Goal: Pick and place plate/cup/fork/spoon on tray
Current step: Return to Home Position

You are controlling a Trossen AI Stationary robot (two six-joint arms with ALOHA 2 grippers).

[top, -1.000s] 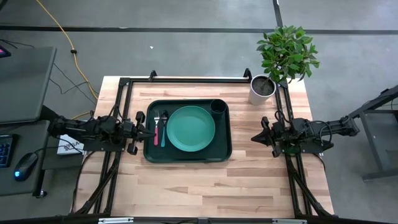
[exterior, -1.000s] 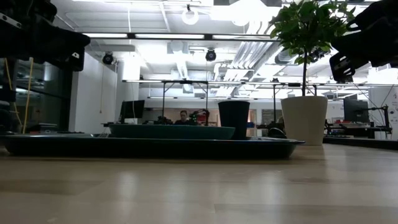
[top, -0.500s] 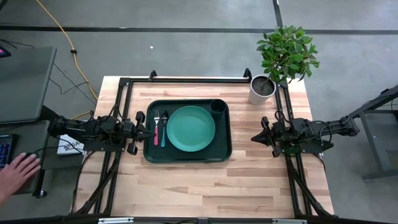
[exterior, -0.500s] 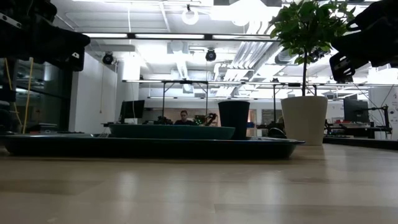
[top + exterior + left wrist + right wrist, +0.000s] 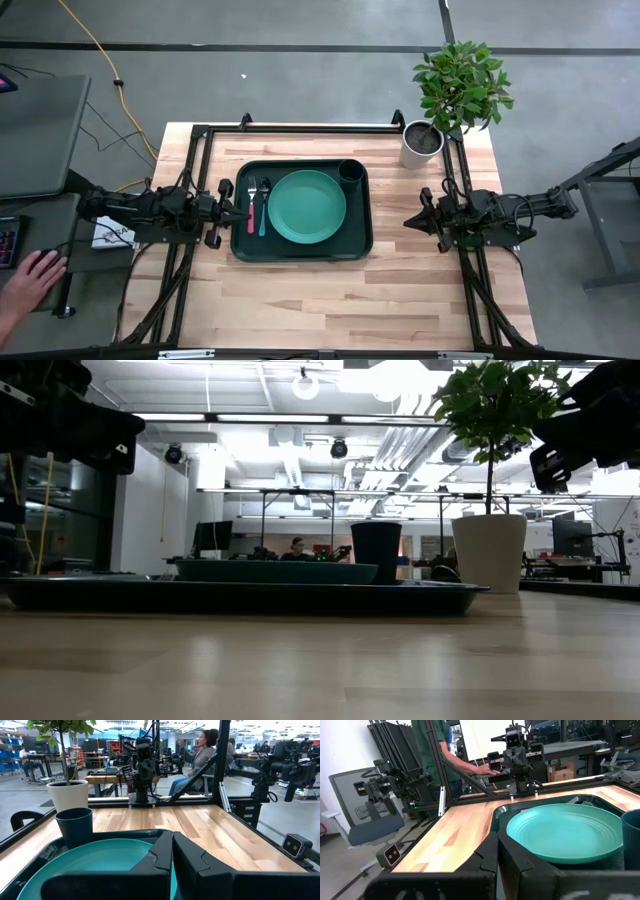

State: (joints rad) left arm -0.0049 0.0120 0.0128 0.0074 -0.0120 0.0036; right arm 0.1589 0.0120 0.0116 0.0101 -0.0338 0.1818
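- On the tray (image 5: 240, 245): plate (image 5: 306, 206), cup (image 5: 351, 172), fork (image 5: 251, 205), spoon (image 5: 264, 205) (task looks finished).
- My left jaws (image 5: 226, 213) and right jaws (image 5: 414, 220) are clenched, empty.
- Next: nothing to grasp.

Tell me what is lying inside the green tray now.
The tray holds the plate, the cup, the fork and the spoon. Whatever lies under the plate is hidden.
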